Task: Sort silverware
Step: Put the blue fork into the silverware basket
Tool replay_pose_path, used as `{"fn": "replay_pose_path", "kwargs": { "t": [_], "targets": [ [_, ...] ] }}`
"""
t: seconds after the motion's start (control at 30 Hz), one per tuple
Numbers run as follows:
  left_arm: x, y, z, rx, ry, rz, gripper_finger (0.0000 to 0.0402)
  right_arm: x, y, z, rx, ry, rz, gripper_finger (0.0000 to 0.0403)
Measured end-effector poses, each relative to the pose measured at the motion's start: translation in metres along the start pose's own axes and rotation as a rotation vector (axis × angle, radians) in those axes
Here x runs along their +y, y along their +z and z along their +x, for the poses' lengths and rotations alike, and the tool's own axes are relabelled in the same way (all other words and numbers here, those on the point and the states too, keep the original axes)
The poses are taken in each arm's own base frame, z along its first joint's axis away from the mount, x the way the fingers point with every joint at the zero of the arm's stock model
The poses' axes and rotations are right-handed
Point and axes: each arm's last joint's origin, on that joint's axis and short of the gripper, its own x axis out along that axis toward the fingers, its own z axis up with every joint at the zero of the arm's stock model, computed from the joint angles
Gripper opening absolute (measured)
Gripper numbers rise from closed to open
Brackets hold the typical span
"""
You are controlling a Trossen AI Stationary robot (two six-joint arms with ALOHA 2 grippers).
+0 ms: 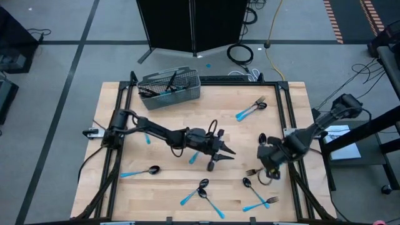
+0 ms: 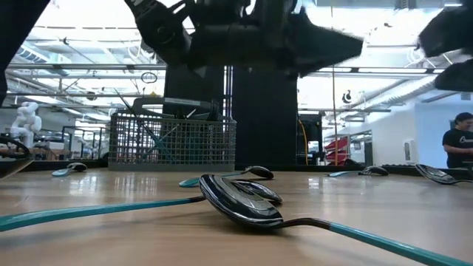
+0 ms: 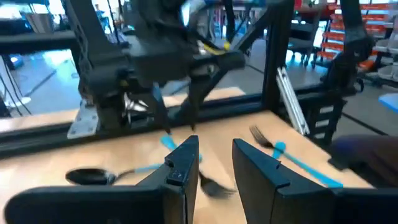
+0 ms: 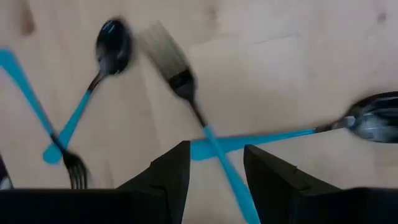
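Note:
Blue-handled silverware lies scattered on the wooden table: a pair at the far right, a spoon near the left edge, and crossed pieces by the near edge. The grey mesh basket at the far side holds several pieces. My left gripper reaches level over the table's middle, open and empty. My right gripper points down, open, above a fork lying crossed over a spoon. In the right wrist view the fork's handle runs between its fingers.
A second spoon and fork lie beside the crossed pair under my right gripper. Two spoons lie close to the low camera. A black frame borders the table. The two grippers stand near each other at mid-table.

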Motion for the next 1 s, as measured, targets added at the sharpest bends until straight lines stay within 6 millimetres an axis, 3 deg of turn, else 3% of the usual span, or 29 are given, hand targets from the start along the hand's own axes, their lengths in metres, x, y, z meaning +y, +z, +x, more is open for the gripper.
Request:
{"fn": "replay_pose_path", "kwargs": {
  "t": [0.13,0.23,0.33,0.53,0.73,0.87,1.0],
  "targets": [
    [0.002,0.008,-0.002,-0.024,0.054,0.007,0.0093,0.012,-0.01,0.006,-0.003,-0.043,-0.093,0.0144],
    [0.018,0.028,-0.012,-0.089,0.107,0.043,0.0093,0.018,-0.013,0.011,-0.02,-0.085,-0.16,0.0144],
    [0.035,0.037,-0.029,-0.106,0.099,0.052,0.0093,0.024,-0.011,0.019,-0.028,-0.084,-0.198,0.0144],
    [0.058,0.032,-0.07,-0.083,0.067,-0.047,0.0093,0.038,-0.003,0.037,-0.033,-0.052,-0.261,0.0144],
    [0.065,0.036,-0.111,-0.083,0.217,-0.065,0.0093,0.057,-0.002,0.047,0.138,0.224,-0.182,0.0144],
    [0.061,0.044,-0.12,-0.107,0.214,-0.035,0.0093,0.077,-0.004,0.048,0.144,0.382,-0.101,0.0144],
    [0.055,0.043,-0.118,-0.093,0.167,0.015,0.0093,0.098,-0.01,0.048,0.066,0.51,-0.268,0.0144]
  ]
}}
